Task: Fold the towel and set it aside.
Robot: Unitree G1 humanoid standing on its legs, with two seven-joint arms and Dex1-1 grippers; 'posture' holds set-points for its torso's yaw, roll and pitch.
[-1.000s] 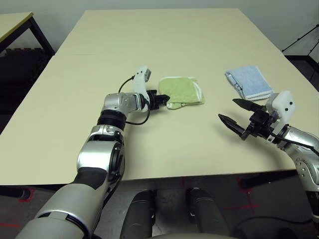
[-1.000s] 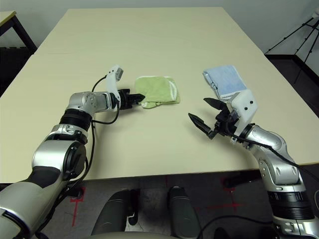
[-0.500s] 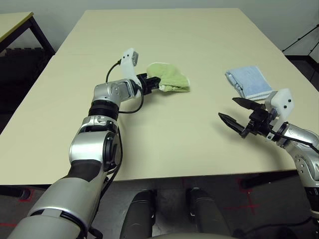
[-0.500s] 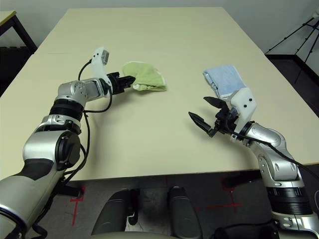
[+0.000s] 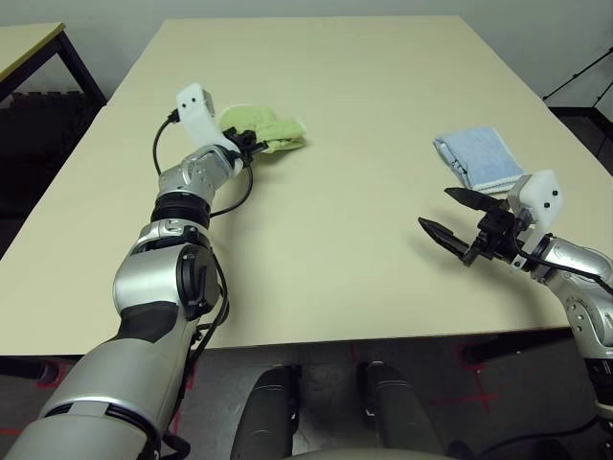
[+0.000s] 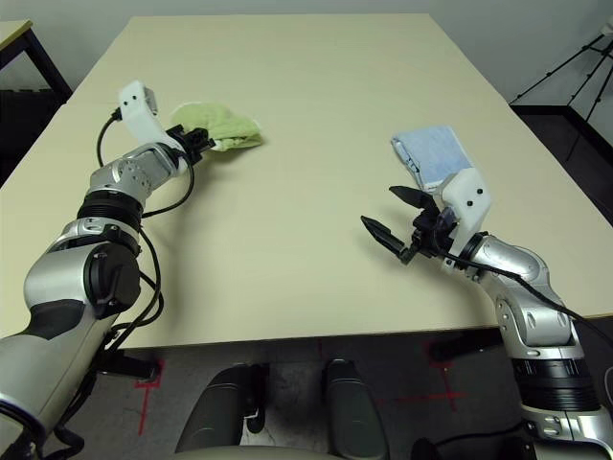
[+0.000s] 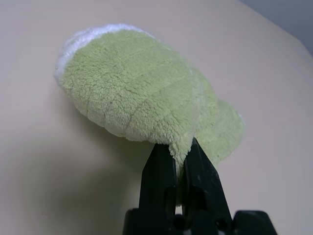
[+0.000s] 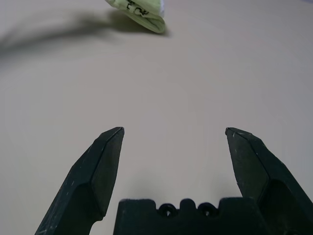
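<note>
Left arm: reaches forward over the left part of the table [image 5: 364, 249], its wrist camera housing raised above the forearm.
Left gripper [image 7: 180, 159]: the two black fingers are pressed together on a lower fold of the towel; green pile shows pinched between them in the left wrist view.
Towel [image 5: 263, 130]: light green terry, bunched into a rounded, folded bundle. It is held over the far left part of the tabletop, directly ahead of the left gripper, with one end caught in the fingers.
Towel surface: thick looped pile with faint ribbing; a white stitched edge shows at the end away from the gripper in the left wrist view. In the right wrist view a corner carries small dark writing.
Towel contact: the bundle is at least partly lifted off the table.
Table centre: plain cream surface between the towel and the right gripper, which are well apart.
Blue cloth [image 5: 478, 159]: smaller, light blue, folded flat, lying on the right part of the table, beyond the right gripper and well apart from the towel.
Right gripper [image 5: 454, 218]: held low over the near right part of the table, fingers spread wide with nothing between them, pointing towards the table centre.
Surroundings: a second table's edge at far left; a black tripod leg at far right.
</note>
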